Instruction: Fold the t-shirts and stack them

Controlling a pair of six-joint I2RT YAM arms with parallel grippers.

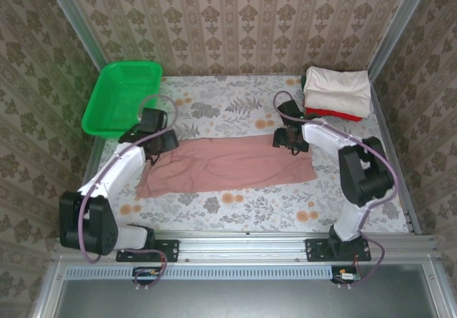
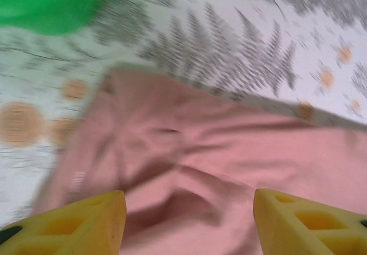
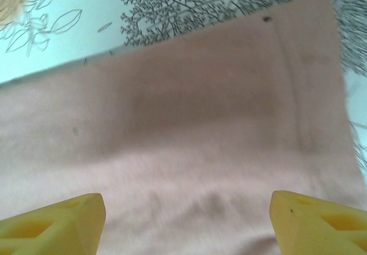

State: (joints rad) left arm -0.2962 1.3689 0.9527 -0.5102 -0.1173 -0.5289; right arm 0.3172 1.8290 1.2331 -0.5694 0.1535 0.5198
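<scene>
**A:** What do we meet nearest the arm bases?

**B:** First a bare strip of the desk (image 1: 235, 205), covered in a pale floral print. Then comes the dusty-pink t-shirt (image 1: 228, 162), laid across the middle as a long band running left to right. Its right half lies flat and smooth. Its left half is gathered into soft creases, and its near-left corner has a ragged outline.

**A:** How do we read the grippers?

**B:** The left gripper (image 1: 158, 141) sits over the shirt's far-left edge and the right gripper (image 1: 289, 138) over its far-right edge. In both wrist views the yellow fingers (image 2: 86, 220) are spread wide. Nothing is held between them, and matte pink cloth lies below. The left fingers are clear of the cloth; we cannot tell whether the right ones touch it.

**A:** What room do we find around the shirt?

**B:** Open patterned desk lies along its near edge and beyond its far edge, between the two arms. At the far left stands a rigid green basket (image 1: 121, 96), near the left gripper. At the far right a folded cream t-shirt (image 1: 337, 89) rests on a folded red t-shirt (image 1: 332, 113), just beyond the right gripper.
</scene>
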